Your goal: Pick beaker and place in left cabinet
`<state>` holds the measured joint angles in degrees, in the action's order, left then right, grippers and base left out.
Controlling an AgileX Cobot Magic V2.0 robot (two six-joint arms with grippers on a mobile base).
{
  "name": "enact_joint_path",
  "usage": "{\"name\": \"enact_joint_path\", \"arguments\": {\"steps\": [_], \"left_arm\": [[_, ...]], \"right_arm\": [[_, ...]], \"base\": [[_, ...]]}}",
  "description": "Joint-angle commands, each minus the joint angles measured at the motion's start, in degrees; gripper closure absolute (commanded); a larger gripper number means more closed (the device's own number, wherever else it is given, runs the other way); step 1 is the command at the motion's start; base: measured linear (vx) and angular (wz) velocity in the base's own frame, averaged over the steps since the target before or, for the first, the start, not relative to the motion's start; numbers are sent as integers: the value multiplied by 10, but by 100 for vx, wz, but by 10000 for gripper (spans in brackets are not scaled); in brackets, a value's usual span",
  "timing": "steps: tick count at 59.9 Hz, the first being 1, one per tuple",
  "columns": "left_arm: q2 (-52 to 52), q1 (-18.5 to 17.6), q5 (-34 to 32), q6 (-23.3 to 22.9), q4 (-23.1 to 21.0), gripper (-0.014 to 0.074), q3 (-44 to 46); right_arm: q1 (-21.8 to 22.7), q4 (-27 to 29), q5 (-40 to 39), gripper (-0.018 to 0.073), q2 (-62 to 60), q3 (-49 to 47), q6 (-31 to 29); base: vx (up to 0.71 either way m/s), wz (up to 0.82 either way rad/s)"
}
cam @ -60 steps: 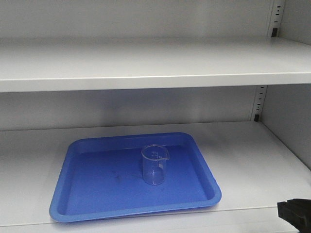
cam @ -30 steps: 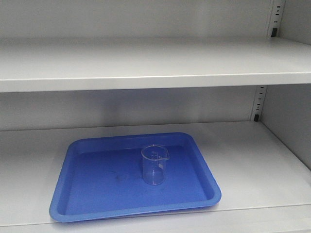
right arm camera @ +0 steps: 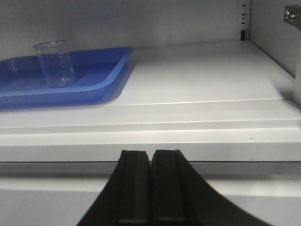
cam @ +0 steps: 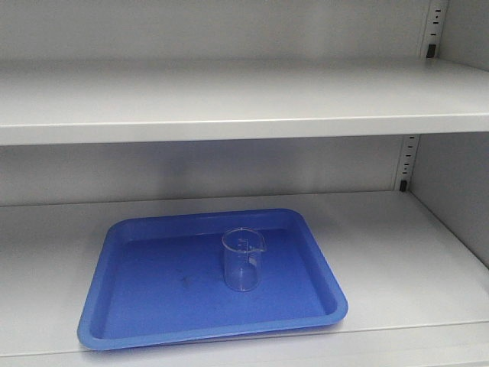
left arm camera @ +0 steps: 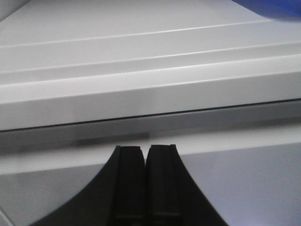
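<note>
- The left cabinet was the biggest thing around: pale grey metal, two wide flat shelves, and a slotted rail running up the back right corner. No brand or label anywhere on it that I could spot.
- On the lower shelf sat a blue plastic tray, shallow with rounded corners, close to the shelf's front edge and a bit left of centre.
- The beaker stood upright inside that tray, roughly mid-tray, spout at the rim. It was clear glass and looked empty. From the right wrist camera you could see faint printed graduation marks on it, but they were way too small to read.
- Left claw: fingers pressed together, nothing between them, sitting in front of the shelf's front lip and touching nothing.
- Right claw: same deal, fingers closed right up against each other with nothing held, down below the shelf edge, well apart from the beaker off to its upper left.
</note>
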<state>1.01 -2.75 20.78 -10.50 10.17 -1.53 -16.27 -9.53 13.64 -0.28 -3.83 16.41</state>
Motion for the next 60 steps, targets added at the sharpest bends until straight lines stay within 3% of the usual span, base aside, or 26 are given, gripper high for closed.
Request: {"name": "enact_joint_path", "arguments": {"steps": [1, 8, 20, 37, 60], "left_arm": [[6, -3, -43, -2, 2, 593, 9], [6, -3, -43, -2, 2, 593, 9], [6, -3, -43, -2, 2, 593, 9], [6, -3, -43, -2, 2, 593, 9], [6, -3, -43, -2, 2, 593, 9]], "right_arm": [[5, -1, -73, 564, -11, 5, -11], [21, 11, -103, 564, -10, 27, -11], [95, 23, -162, 564, -10, 58, -12], [96, 21, -173, 564, -11, 58, -110], [96, 62, -183, 564, -11, 58, -114]], "base": [[0, 0], [0, 0], [0, 0], [0, 0], [0, 0]]}}
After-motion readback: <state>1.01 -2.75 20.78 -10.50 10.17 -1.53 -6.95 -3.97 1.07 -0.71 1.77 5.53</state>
